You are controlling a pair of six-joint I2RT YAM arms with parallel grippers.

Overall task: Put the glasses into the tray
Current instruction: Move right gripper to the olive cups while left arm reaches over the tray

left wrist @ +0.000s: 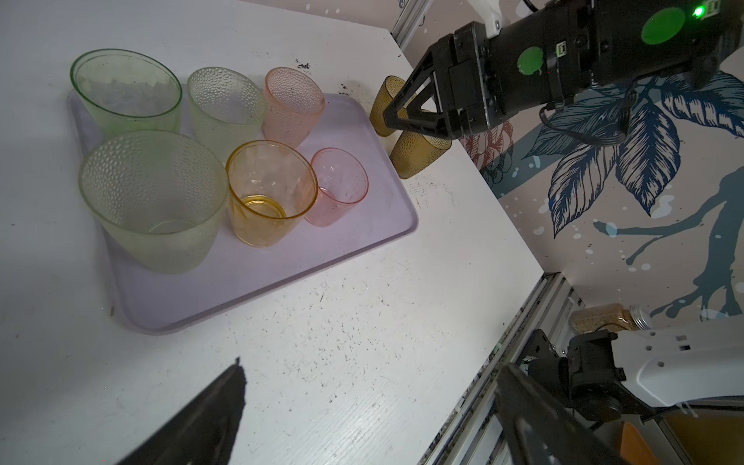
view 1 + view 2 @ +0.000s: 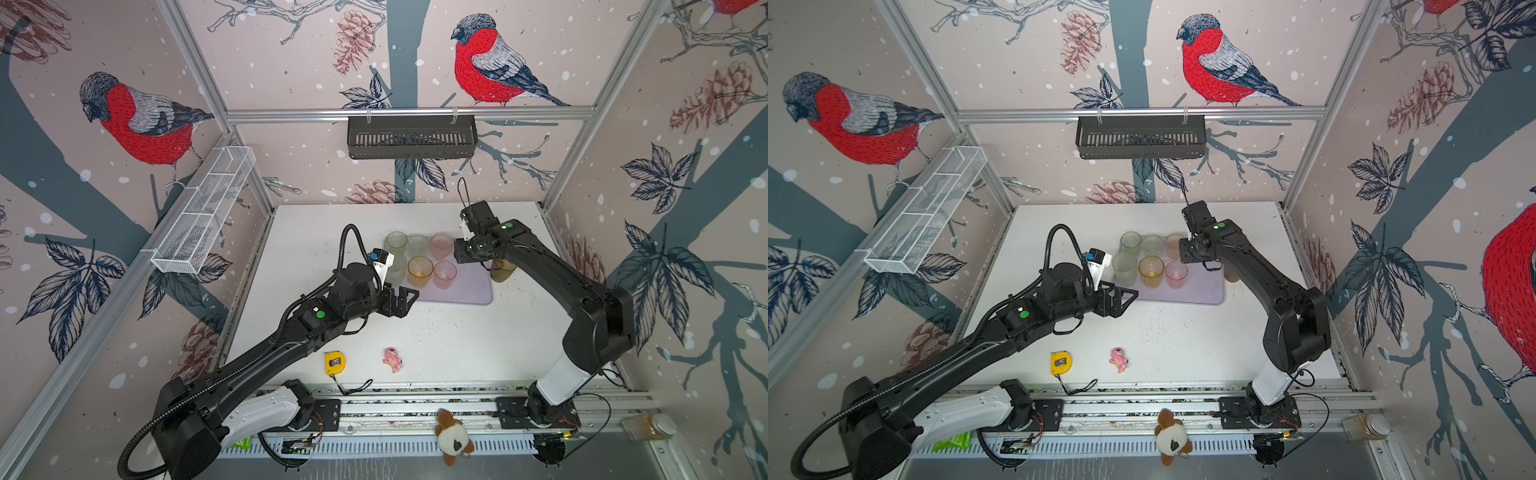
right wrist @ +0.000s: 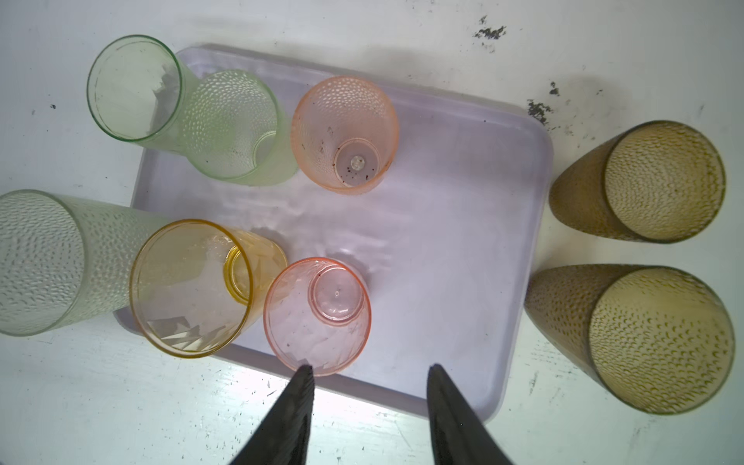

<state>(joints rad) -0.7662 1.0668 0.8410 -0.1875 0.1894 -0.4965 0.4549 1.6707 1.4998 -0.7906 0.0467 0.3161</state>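
The lavender tray [image 2: 469,293] [image 3: 443,241] lies at the table's back middle. Several glasses stand on it: clear green [image 2: 396,242], frosted [image 2: 418,245], dimpled pink [image 3: 346,133], amber [image 2: 419,272], smooth pink [image 3: 318,318] and a large frosted one [image 1: 153,201]. Two brown glasses [image 3: 644,181] [image 3: 644,342] stand on the table just right of the tray, partly under the right arm in both top views. My right gripper [image 3: 368,368] [image 1: 392,116] hangs open and empty over the tray's right part, beside the pink glasses. My left gripper [image 2: 405,301] [image 1: 370,364] is wide open, empty, at the tray's near left corner.
A yellow tape measure [image 2: 334,363] and a small pink toy [image 2: 392,360] lie near the front edge. A plush toy [image 2: 454,436] and an amber jar [image 2: 646,427] sit by the front rail. A black basket [image 2: 411,137] and a white wire basket [image 2: 203,212] hang on the walls.
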